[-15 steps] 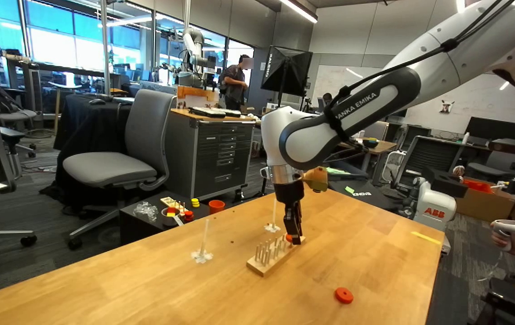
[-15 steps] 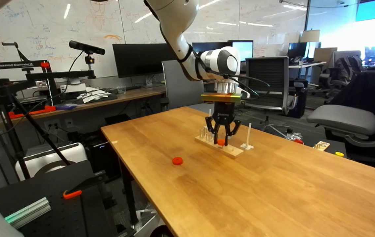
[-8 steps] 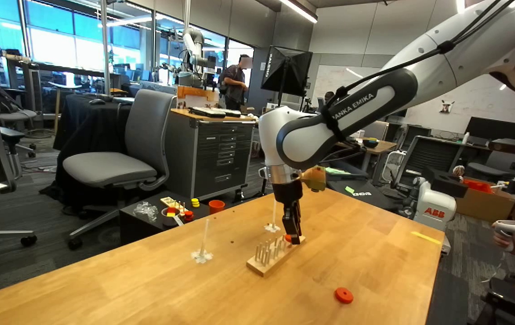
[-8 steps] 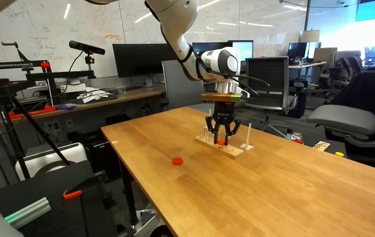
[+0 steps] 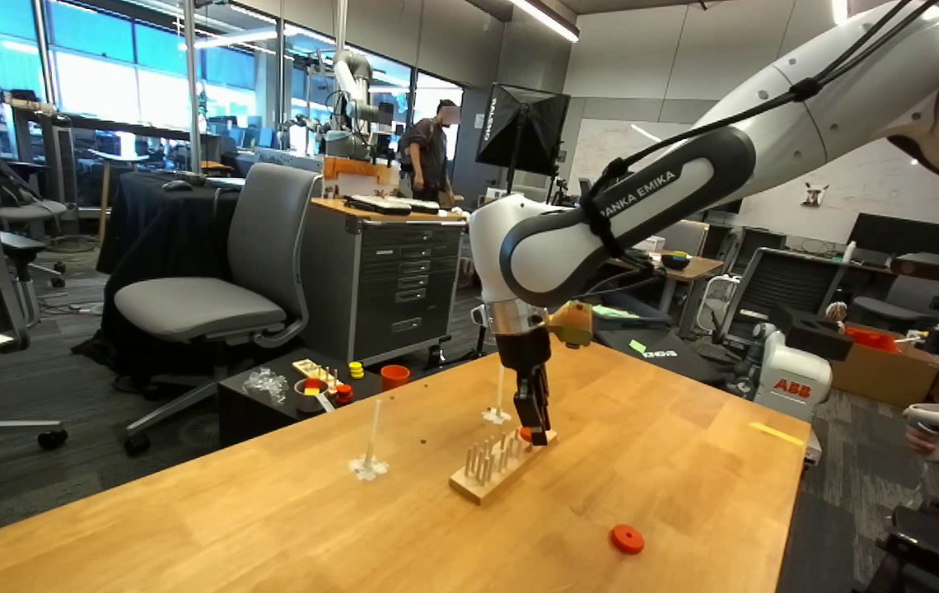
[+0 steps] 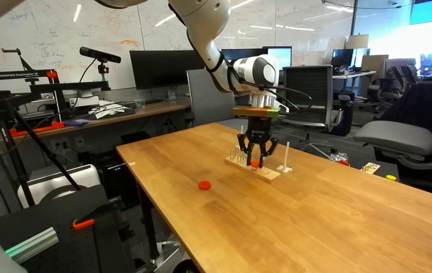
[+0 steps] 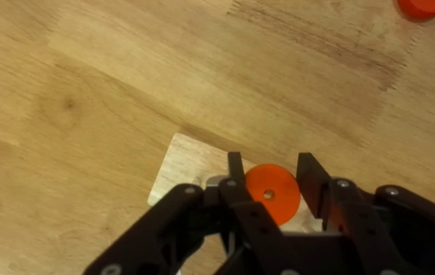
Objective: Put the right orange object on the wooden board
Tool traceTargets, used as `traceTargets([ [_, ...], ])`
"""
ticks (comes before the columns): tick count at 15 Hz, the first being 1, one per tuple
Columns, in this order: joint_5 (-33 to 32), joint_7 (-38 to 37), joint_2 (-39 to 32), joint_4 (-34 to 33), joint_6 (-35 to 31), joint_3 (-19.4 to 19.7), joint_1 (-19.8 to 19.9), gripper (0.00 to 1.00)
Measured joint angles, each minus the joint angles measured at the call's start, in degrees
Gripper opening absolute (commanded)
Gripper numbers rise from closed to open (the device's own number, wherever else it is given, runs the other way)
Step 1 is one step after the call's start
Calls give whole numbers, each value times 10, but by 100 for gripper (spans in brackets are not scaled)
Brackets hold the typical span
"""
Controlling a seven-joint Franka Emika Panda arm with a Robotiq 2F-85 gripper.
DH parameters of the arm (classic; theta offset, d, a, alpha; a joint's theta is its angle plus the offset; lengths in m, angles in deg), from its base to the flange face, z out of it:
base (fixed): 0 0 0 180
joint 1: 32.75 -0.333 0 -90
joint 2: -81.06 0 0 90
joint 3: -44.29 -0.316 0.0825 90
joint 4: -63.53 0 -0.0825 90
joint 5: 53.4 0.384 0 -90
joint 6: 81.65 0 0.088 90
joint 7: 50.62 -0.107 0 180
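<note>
Gripper (image 6: 255, 164): clasps one orange disc (image 7: 280, 187) over the wooden board (image 6: 270, 175), contact unclear. Second disc (image 5: 627, 542): lies on table (image 5: 684, 469), near right in an exterior view.

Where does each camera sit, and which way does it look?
An exterior view: apart from the arm, looking across the table toward the cabinet; arm and gripper show.
An exterior view: also apart, facing the whiteboard; arm and gripper show.
Wrist view: on the arm, looking down at the gripped disc and board; only the gripper shows.
Both exterior views share table and loose disc.
</note>
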Motion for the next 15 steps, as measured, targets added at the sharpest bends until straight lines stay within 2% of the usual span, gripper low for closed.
traceTargets([
  [8,12,0,-13,-7,7,5,2,16],
  [9,12,0,-16,-8,7,5,2,32],
  [10,12,0,-18,-9,7,6,3,66],
  [12,13,0,-22,-11,8,6,3,66],
  [15,13,0,-22,-12,9,6,3,89],
])
